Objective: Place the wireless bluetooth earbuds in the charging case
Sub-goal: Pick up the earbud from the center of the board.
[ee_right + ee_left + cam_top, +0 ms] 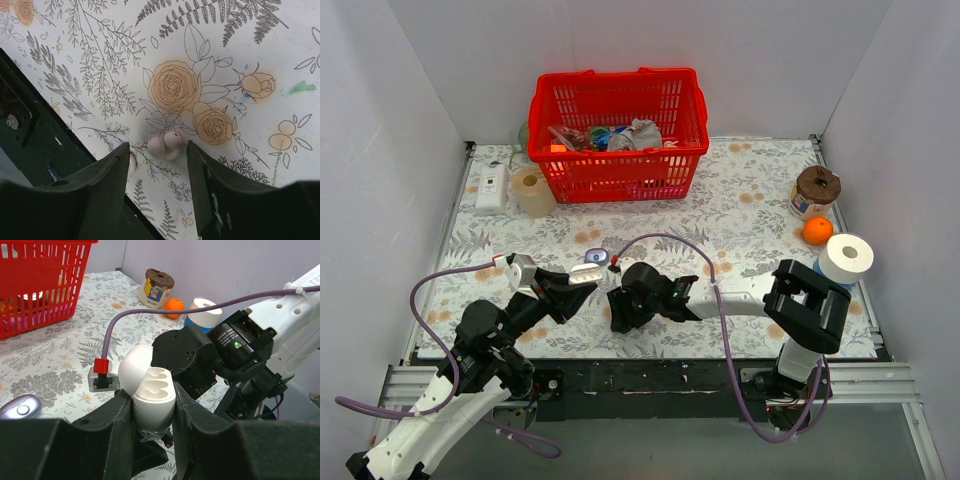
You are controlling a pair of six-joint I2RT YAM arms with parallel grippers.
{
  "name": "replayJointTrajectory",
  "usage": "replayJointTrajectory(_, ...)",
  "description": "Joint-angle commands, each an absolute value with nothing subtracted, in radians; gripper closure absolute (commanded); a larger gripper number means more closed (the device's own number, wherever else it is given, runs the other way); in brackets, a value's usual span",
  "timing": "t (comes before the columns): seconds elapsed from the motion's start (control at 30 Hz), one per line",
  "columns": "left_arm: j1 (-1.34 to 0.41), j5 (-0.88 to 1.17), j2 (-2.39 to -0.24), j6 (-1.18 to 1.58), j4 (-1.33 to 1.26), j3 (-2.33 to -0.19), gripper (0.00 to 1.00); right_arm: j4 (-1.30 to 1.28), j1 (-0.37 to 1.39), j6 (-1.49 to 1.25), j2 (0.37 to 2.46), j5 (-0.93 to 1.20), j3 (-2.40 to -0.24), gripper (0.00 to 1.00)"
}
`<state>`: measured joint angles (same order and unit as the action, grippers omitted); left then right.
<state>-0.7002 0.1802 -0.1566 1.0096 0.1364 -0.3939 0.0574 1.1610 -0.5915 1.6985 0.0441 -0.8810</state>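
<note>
Just beside table edge (31,131), one earbud inside parted right claw (159,146)

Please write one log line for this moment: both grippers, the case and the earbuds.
left gripper: shut on case | case: open, empty | right gripper: open, straddling one earbud | earbuds: on table, not gripped

No text is legible; a small white label (226,334) on the right arm (250,347) is too blurred to read
</note>
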Motion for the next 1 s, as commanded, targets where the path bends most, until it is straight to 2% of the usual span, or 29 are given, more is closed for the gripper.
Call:
replayJointTrajectory(0.0, -0.699, 0.19, -0.152, 0.999, 0.144, -0.429, 1.0, 0.018, 1.154, -0.607, 1.637, -0.024, -0.867, 0.41)
replayJointTrajectory(0.13, -0.699, 0.189, -0.149, 1.0, 0.144, -0.43, 1.0, 0.035, 1.138, -0.633, 1.566, -0.064, -0.812, 0.42)
replayJointTrajectory(0.27, -0.699, 0.187, -0.147, 1.0, 0.144, -0.428, 1.0, 0.043, 1.138, -0.638, 1.54, -0.06, -0.759, 0.52)
replayJointTrajectory(0.37, -0.699, 0.187, -0.15, 1.0, 0.143, -0.429, 1.0, 0.061, 1.14, -0.638, 1.549, -0.043, -0.732, 0.69)
replayJointTrajectory(0.4, -0.699, 0.189, -0.152, 1.0, 0.144, -0.428, 1.0, 0.061, 1.141, -0.638, 1.558, -0.038, -0.73, 0.79)
replayJointTrajectory(0.5, -0.699, 0.192, -0.155, 1.0, 0.143, -0.429, 1.0, 0.054, 1.155, -0.623, 1.588, -0.034, -0.738, 0.92)
replayJointTrajectory(0.57, -0.699, 0.193, -0.155, 1.0, 0.144, -0.428, 1.0, 0.052, 1.161, -0.615, 1.601, -0.028, -0.75, 0.96)
replayJointTrajectory(0.97, -0.699, 0.192, -0.163, 0.999, 0.143, -0.429, 1.0, 0.058, 1.161, -0.565, 1.706, 0.034, -0.83, 0.99)
